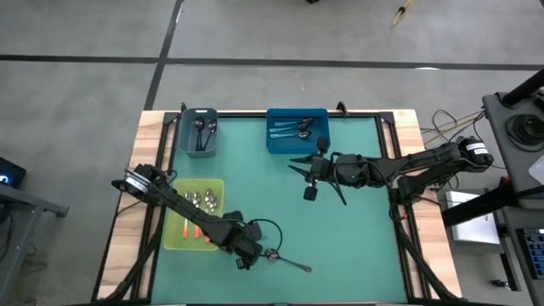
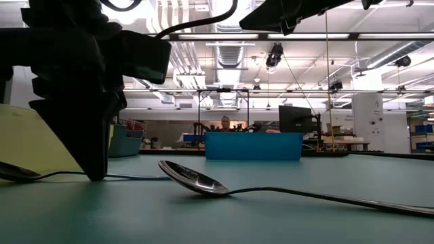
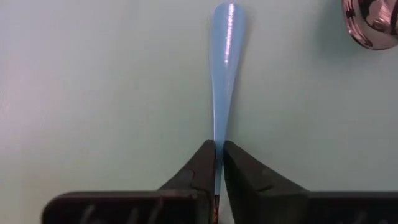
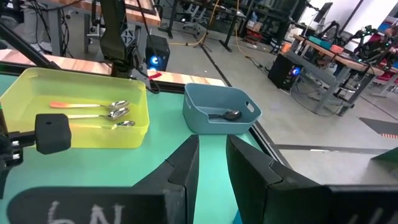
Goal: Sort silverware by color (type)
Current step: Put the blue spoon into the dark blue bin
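Note:
My left gripper (image 1: 249, 255) (image 3: 219, 144) is near the table's near edge, shut on a spoon with a light blue handle (image 3: 224, 68). This spoon's metal bowl (image 2: 13, 173) shows in the low view. An all-metal spoon (image 1: 289, 260) (image 2: 196, 181) lies flat on the mat just right of it. My right gripper (image 1: 310, 174) (image 4: 211, 163) hangs open over the middle of the mat and holds nothing. Orange-handled spoons (image 4: 93, 109) lie in the yellow bin, dark ones (image 1: 202, 129) in the grey-blue bin, and blue-handled ones (image 1: 293, 129) in the blue bin. My left gripper pinches the light blue handle between its two fingers at its narrow part (image 3: 217, 134), away from the wide free end (image 3: 229, 12). The fingers (image 2: 95, 159) come from above, pointing down. The spoon lies level at table height; whether it is lifted clear I cannot tell.
The yellow bin (image 1: 174, 234) sits at the mat's left, close behind my left arm. The grey-blue bin (image 1: 183, 140) and the blue bin (image 1: 274, 146) stand along the far edge. The green mat (image 1: 357, 246) is bare to the right of the metal spoon.

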Action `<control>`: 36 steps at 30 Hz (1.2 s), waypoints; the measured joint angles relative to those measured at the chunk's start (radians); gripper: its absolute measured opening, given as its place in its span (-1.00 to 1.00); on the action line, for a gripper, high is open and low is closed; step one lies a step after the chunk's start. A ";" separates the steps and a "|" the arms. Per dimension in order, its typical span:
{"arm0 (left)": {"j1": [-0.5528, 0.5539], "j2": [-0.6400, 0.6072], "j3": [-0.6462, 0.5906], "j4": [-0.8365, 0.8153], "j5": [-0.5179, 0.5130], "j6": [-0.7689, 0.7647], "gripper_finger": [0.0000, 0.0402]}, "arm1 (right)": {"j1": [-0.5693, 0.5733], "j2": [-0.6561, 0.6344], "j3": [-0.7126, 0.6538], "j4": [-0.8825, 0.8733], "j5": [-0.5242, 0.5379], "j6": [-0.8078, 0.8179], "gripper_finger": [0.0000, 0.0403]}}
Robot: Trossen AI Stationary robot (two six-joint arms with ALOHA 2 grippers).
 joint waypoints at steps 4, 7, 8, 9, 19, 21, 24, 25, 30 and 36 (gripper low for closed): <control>0.000 0.000 0.000 -0.001 -0.004 0.004 -0.97 | 0.000 0.000 0.000 -0.001 0.000 0.000 -0.64; 0.000 0.000 0.000 -0.001 -0.009 0.004 -0.99 | 0.000 0.000 0.000 -0.002 0.000 0.000 -0.64; 0.000 0.000 0.000 -0.002 -0.014 0.003 -0.99 | 0.000 0.000 0.000 -0.003 0.000 0.000 -0.64; 0.000 0.000 0.001 -0.004 -0.025 0.004 -0.99 | 0.000 0.000 0.000 -0.005 0.000 0.000 -0.64; 0.001 -0.043 0.069 -0.109 -0.168 0.097 -1.00 | 0.001 -0.021 0.000 -0.005 0.000 0.002 -0.64; 0.002 -0.044 0.096 -0.164 -0.214 0.132 -1.00 | 0.002 -0.045 0.000 -0.006 0.000 0.024 -0.64; 0.004 -0.045 0.138 -0.267 -0.307 0.203 -1.00 | 0.006 -0.085 -0.005 -0.002 -0.010 0.066 -0.64; 0.006 -0.045 0.157 -0.292 -0.344 0.228 -1.00 | 0.009 -0.096 -0.011 -0.003 -0.016 0.071 -0.64; 0.035 -0.050 0.262 -0.403 -0.485 0.337 -1.00 | 0.029 -0.140 -0.037 -0.008 -0.031 0.071 -0.64; 0.078 -0.054 0.403 -0.559 -0.669 0.412 -1.00 | 0.035 -0.176 -0.058 -0.010 -0.027 0.071 -0.64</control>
